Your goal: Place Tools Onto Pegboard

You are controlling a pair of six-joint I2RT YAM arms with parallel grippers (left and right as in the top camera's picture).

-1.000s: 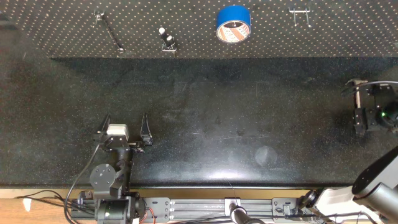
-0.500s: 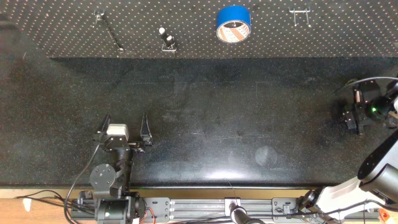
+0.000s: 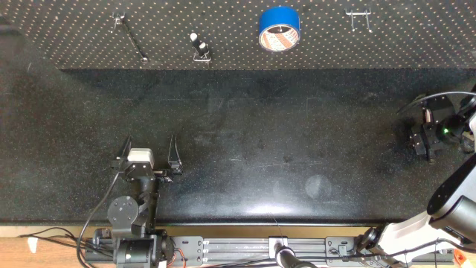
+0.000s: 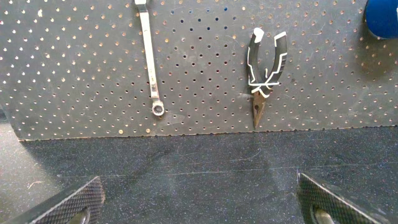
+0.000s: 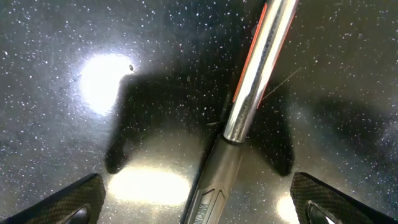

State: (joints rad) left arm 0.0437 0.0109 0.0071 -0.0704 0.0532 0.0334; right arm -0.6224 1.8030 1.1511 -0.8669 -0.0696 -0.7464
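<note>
So the left gripper [image 3: 149, 147] sits near the table's [image 3: 260, 126] front edge, left of the middle, with its fingers spread wide. It faces the pegboard [image 3: 59, 30] along the back edge, where a wrench [image 3: 132, 39], pliers [image 3: 199, 47], a blue tape roll [image 3: 279, 30] and a metal hook [image 3: 359, 18] hang in that order. Over by the table's right edge the right gripper [image 3: 422, 130] has its fingers wide apart too, and a chrome-shafted tool [image 5: 255, 81] with a dark handle lies flat on the table right under it, between the fingers but not pinched.
</note>
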